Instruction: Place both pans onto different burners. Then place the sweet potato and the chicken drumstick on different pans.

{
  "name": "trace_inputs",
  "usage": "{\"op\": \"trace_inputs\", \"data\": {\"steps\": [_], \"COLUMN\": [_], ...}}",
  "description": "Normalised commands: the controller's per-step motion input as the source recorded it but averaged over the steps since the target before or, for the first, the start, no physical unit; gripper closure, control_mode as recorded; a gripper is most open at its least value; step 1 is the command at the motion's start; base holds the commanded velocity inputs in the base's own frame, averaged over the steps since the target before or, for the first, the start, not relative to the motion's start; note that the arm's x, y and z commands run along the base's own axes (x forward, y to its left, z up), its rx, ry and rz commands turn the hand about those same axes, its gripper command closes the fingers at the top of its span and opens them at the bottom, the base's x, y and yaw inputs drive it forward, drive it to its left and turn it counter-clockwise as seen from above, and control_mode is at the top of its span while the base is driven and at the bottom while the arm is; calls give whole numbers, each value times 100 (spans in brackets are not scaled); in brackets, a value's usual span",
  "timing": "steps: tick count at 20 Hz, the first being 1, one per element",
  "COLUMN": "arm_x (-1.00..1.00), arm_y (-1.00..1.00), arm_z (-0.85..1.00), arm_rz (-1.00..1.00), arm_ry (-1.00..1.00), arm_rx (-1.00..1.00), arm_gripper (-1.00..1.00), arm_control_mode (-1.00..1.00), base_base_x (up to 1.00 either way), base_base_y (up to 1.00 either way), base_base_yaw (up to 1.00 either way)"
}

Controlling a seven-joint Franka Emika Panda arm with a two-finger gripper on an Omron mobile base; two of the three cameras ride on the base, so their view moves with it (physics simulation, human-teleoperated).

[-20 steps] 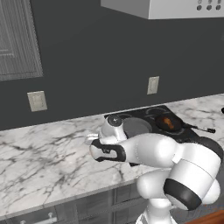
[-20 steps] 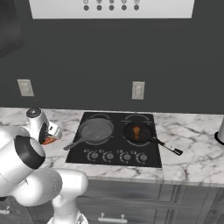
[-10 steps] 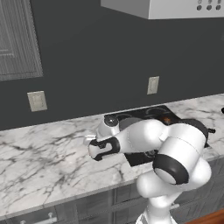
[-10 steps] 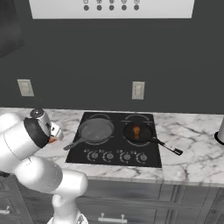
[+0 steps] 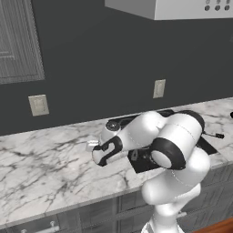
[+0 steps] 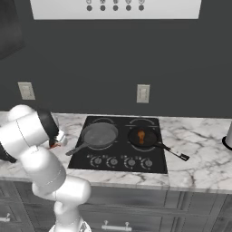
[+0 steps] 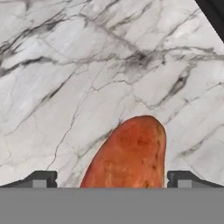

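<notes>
The orange-red sweet potato (image 7: 127,153) lies on the marble counter, left of the cooktop. My gripper (image 7: 111,179) is open over it, with one fingertip on each side and neither touching it. From the right base view the gripper (image 6: 59,139) sits low at the counter, and a sliver of the sweet potato (image 6: 53,146) shows beside it. The grey pan (image 6: 99,134) rests on the front-left burner. The near-black pan (image 6: 144,137) rests on the front-right burner, with the chicken drumstick (image 6: 141,135) inside it. The back burners (image 6: 103,121) are bare.
The black cooktop (image 6: 118,152) has knobs (image 6: 122,161) along its front. The black pan's handle (image 6: 174,153) points right over the counter. A grey object (image 6: 228,136) stands at the far right. My arm (image 5: 154,136) covers most of the cooktop in the left base view.
The arm has folded and its elbow has swung forward. The hand has come lower over the sweet potato. The jaws stay open, and the pans and the drumstick have not moved.
</notes>
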Motion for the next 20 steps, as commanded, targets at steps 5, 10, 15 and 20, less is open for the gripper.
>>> {"op": "trace_inputs", "data": {"steps": [5,10,15,20], "arm_x": [19,3,-6,-8], "arm_y": [10,9,-5,-18], "arm_z": [-21,-4,15,71], "arm_rz": [-2,-1,0,0], "arm_ry": [3,1,0,-1], "arm_rx": [-1,-1,0,0], "arm_gripper": [100,100,100,100], "arm_control_mode": [-100,-100,-100,-100], "base_base_x": [0,0,0,0], "base_base_y": [0,0,0,0], "base_base_yaw": [0,0,0,0]}}
